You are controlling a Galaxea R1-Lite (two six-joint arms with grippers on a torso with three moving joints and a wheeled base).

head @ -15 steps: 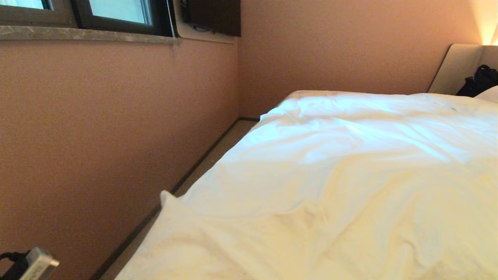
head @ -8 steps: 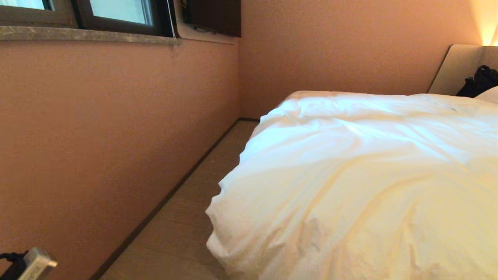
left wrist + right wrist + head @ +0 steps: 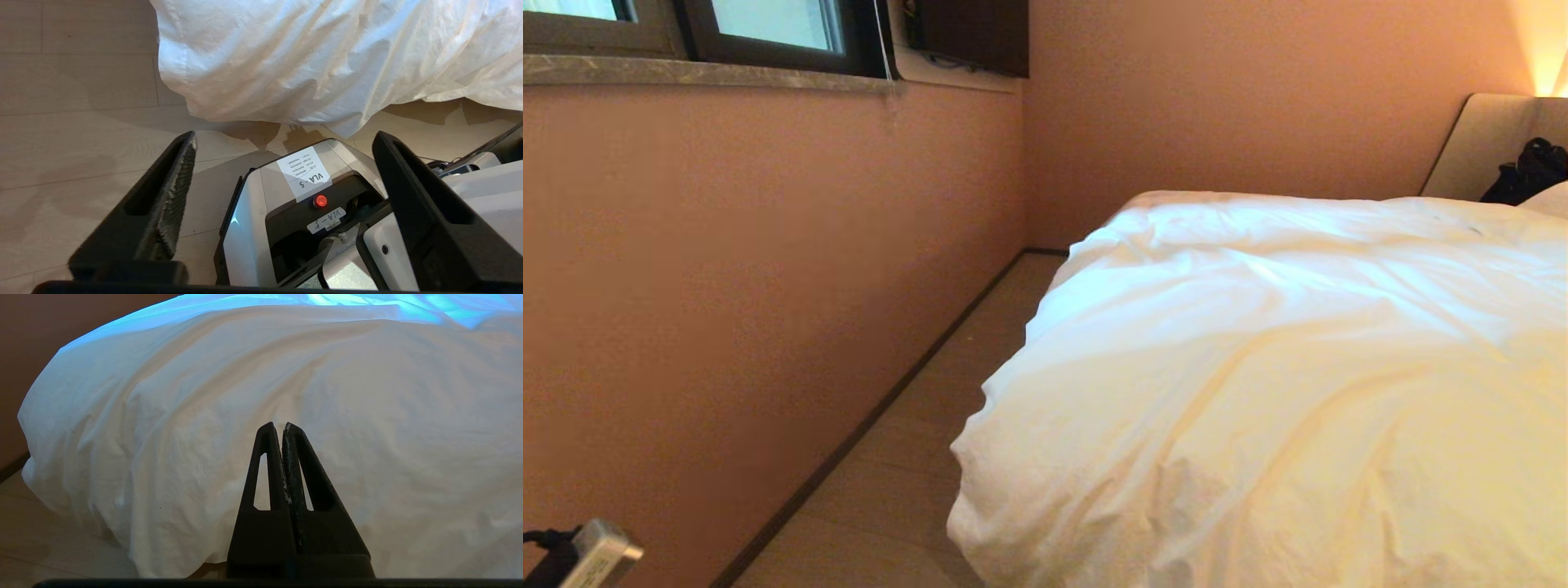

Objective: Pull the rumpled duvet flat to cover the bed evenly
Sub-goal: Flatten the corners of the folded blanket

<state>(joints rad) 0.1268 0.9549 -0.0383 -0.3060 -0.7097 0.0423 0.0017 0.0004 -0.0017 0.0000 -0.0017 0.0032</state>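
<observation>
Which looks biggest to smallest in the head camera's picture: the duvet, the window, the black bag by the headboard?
1. The duvet, filling most of the right side.
2. The window, though the picture's edge cuts it off.
3. The black bag, small and far off, so nearness skews this.

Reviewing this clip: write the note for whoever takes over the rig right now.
Left pincer: open, empty, over the floor and the robot's base, just short of the duvet hem.
Right pincer: shut, empty, pointing at the duvet's hanging side.
Duvet: spread over the bed, near corner draped to the floor, not gripped; headboard far right.
Done: corner pulled out and dropped a second ago.
Left: shallow wrinkles across the top; the far side's evenness cannot be judged from here.
</observation>
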